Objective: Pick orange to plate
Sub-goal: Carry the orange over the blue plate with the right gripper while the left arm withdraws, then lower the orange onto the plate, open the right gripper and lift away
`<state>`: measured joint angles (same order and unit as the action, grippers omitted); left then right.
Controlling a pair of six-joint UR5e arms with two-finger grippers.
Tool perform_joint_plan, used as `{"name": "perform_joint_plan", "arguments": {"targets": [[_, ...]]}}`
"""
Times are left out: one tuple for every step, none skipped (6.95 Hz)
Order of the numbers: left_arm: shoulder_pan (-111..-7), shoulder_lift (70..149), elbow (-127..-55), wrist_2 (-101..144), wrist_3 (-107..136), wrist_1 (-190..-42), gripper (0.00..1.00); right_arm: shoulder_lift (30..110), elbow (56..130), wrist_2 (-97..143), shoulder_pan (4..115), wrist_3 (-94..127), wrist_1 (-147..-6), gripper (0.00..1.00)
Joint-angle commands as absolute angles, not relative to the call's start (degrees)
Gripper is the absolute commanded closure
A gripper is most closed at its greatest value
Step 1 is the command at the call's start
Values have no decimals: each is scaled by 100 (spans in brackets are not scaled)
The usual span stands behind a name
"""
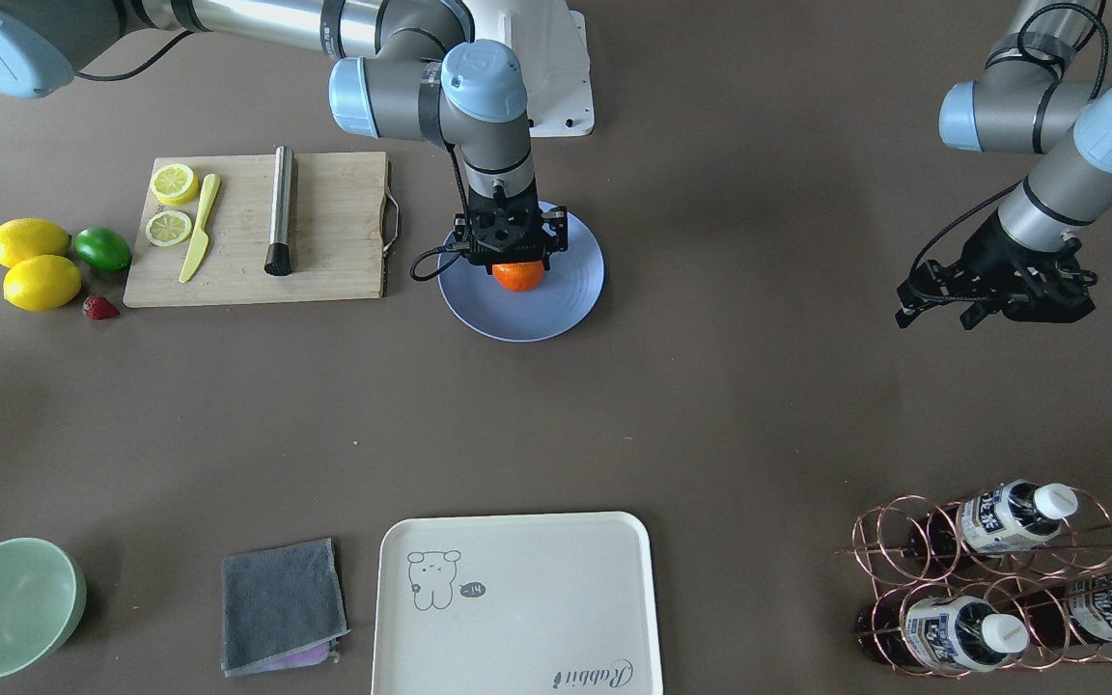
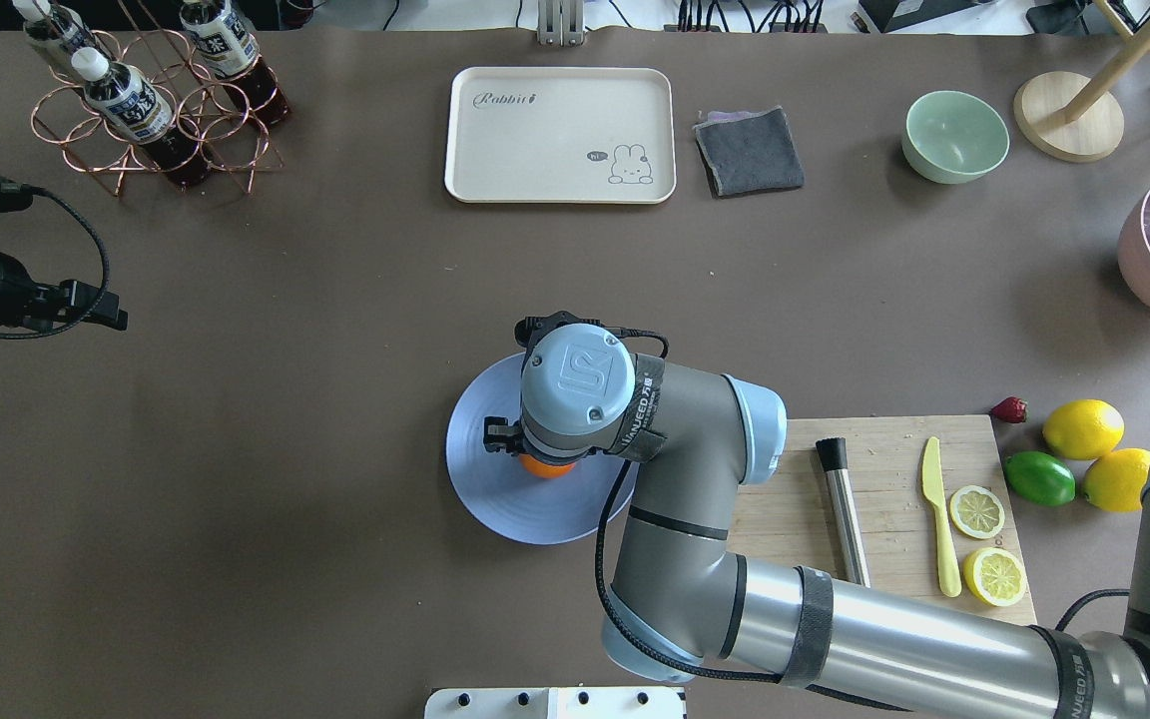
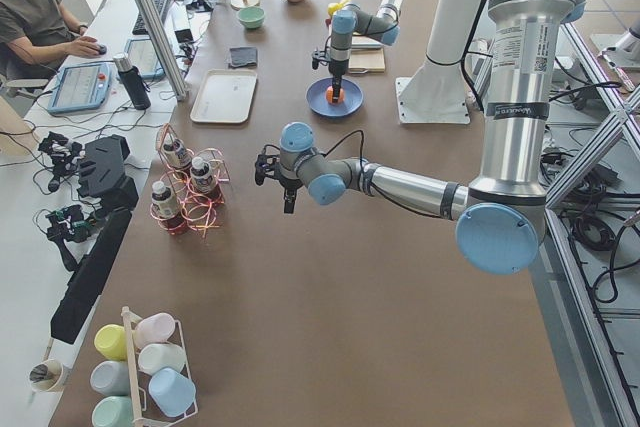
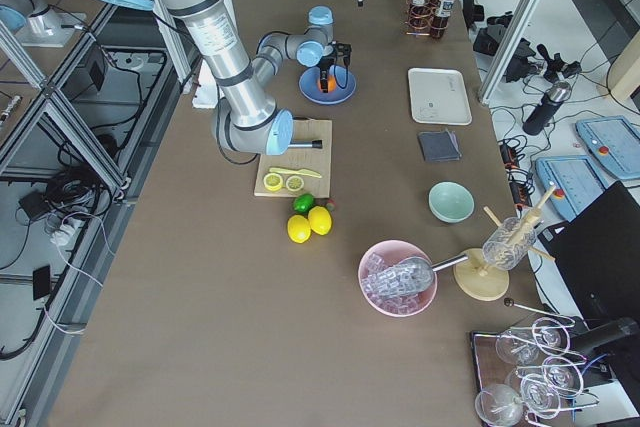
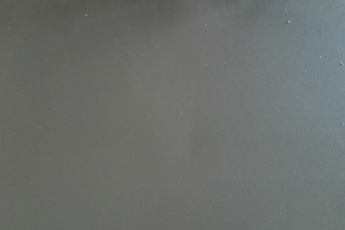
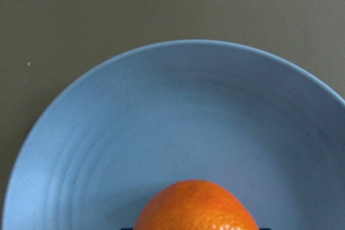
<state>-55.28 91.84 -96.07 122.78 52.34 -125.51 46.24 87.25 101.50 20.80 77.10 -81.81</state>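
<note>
The right gripper [image 1: 511,253] clasps the orange [image 1: 518,277]. The orange (bright, round, finely pitted skin) lies near the middle of the pale blue plate [image 1: 520,320], directly beneath that gripper.

Robotics lab, brown table [image 3: 330,277] inside aluminium framing [image 3: 150,22], operator [image 3: 35,7] at side desk [image 3: 25,137], cables [image 3: 600,237] on floor.
</note>
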Motion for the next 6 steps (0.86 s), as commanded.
{"name": "perform_joint_plan", "arguments": {"targets": [[-5528, 9176, -9624, 12278, 5256, -12551, 3, 4632, 8789, 10134, 2039, 7805, -8183, 0], [-5528, 9176, -9615, 12278, 5265, -12551, 3, 4632, 8850, 10134, 2039, 7805, -8183, 0], [-5528, 9158, -9624, 12278, 5352, -12551, 3, 4762, 9103, 10151, 2100, 7796, -8252, 0], [-5528, 9141, -9624, 12383, 5483, -12551, 3, 5042, 9419, 10264, 2344, 7735, -8296, 0], [-5824, 9123, -9607, 12810, 5371, -12525, 3, 5489, 9900, 10762, 2817, 7439, -8532, 0], [-6401, 9036, -9554, 13363, 4805, -12481, 3, 6172, 10401, 11402, 3439, 6644, -8578, 0]]}}
